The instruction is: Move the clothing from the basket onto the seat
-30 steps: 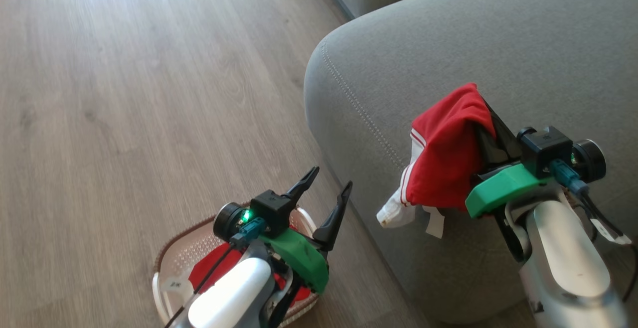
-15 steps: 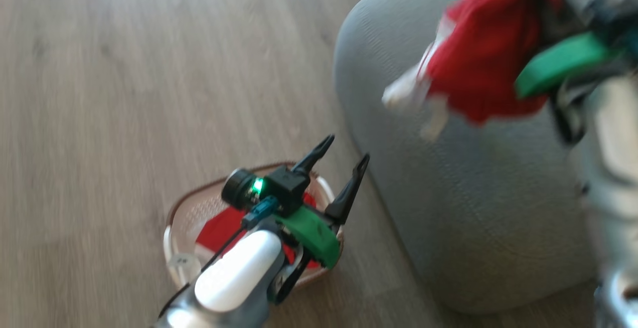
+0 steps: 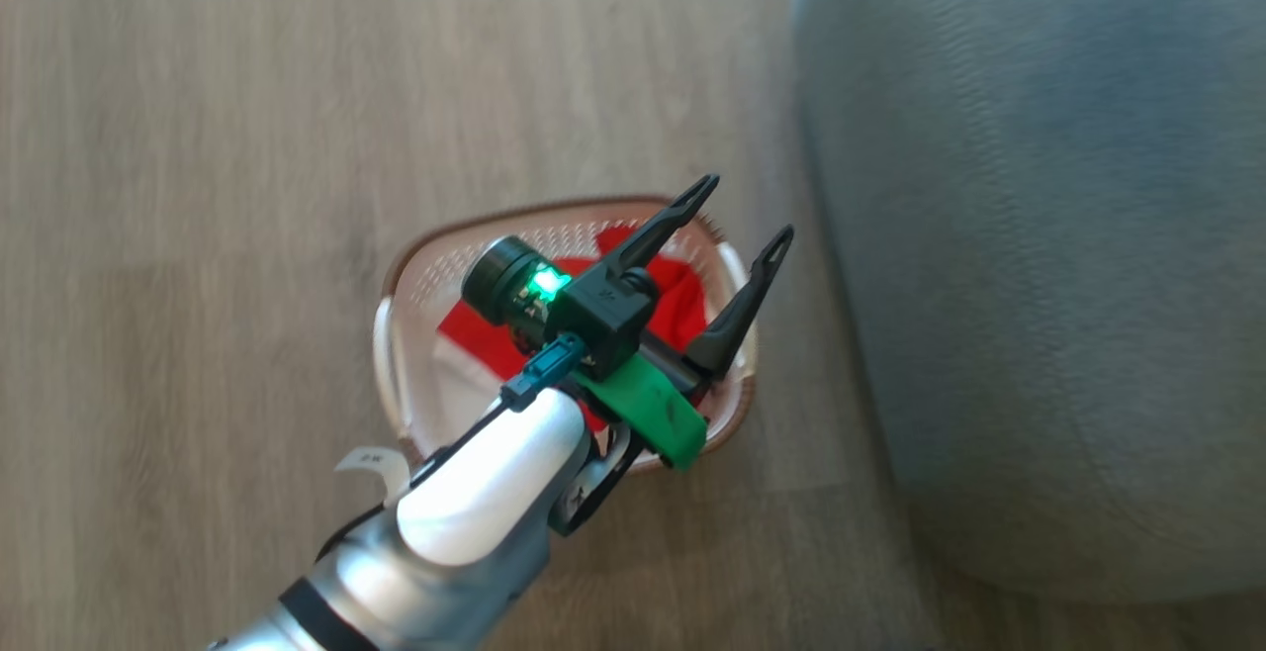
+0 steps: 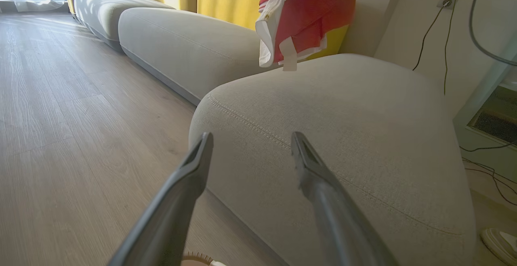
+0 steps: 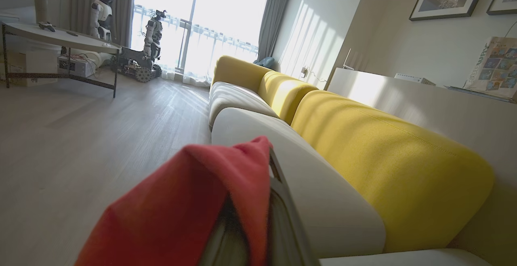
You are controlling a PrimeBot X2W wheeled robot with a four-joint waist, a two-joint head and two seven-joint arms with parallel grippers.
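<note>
The cream basket (image 3: 394, 287) stands on the floor beside the grey seat (image 3: 1039, 285), with a red piece of clothing (image 3: 475, 336) lying in it. My left gripper (image 3: 746, 207) hovers open over the basket's right end, nothing between its fingers (image 4: 194, 169). A second red garment (image 4: 311, 15) with white trim hangs in the air above the seat (image 4: 343, 128). In the right wrist view that garment (image 5: 181, 205) drapes over my right gripper (image 5: 270, 161), which is shut on it.
Wooden floor (image 3: 198, 137) stretches left of the basket. More grey cushions (image 4: 181, 43) and yellow backrests (image 5: 383, 148) continue along the sofa. A table (image 5: 60, 37) and two small robots (image 5: 149, 39) stand far off by the window. Cables (image 4: 428, 31) hang on the wall behind the seat.
The head camera has swung down and left onto the basket. My right gripper with the red garment has left that view at the top right. The left gripper stays open over the basket.
</note>
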